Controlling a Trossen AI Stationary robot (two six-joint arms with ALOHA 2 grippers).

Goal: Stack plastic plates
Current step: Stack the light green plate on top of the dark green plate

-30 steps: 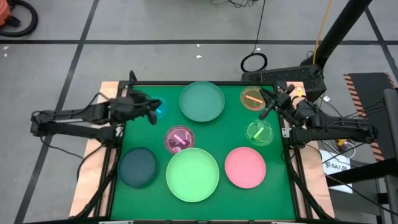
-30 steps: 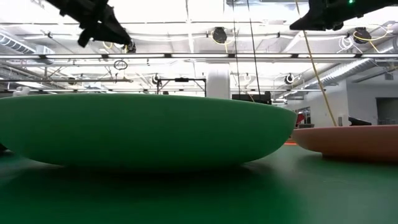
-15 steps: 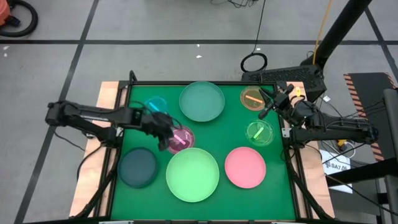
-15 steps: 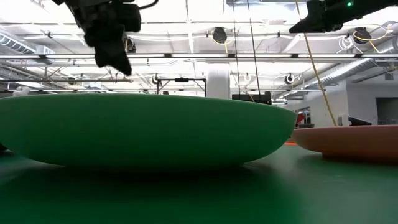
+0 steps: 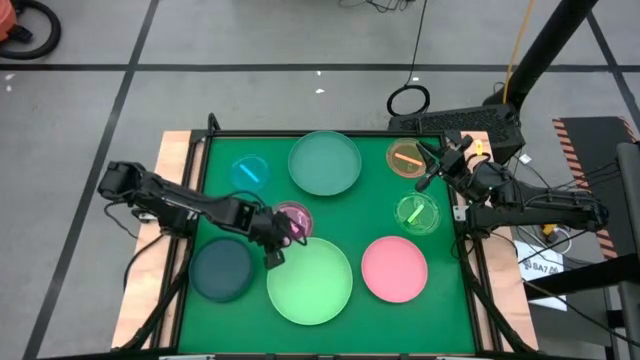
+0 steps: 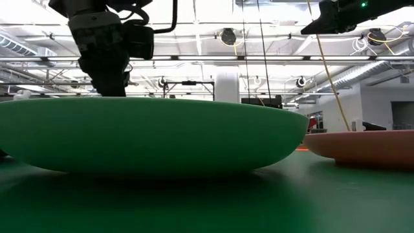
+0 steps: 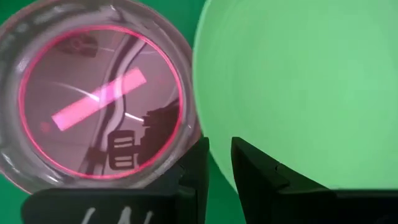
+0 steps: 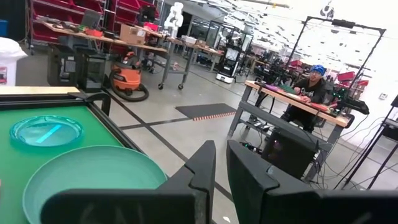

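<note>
My left gripper (image 5: 277,243) sits low near the desk's middle, fingers (image 7: 252,174) nearly pressed together and empty, in the gap where the magenta plate (image 5: 292,219) meets the light green plate (image 5: 310,281); the magenta rim lies just to one side. The left arm is clearly nearer. The right gripper (image 5: 440,163) waits high by the orange plate (image 5: 405,158) at the far right corner, fingers almost together; the low view hides any contact behind the green bowl.

Left gripper (image 5: 277,243) covers part of the magenta plate (image 5: 293,216). At table height the light green plate (image 6: 149,133) blocks most others; the pink plate (image 6: 369,147) runs off-frame.
</note>
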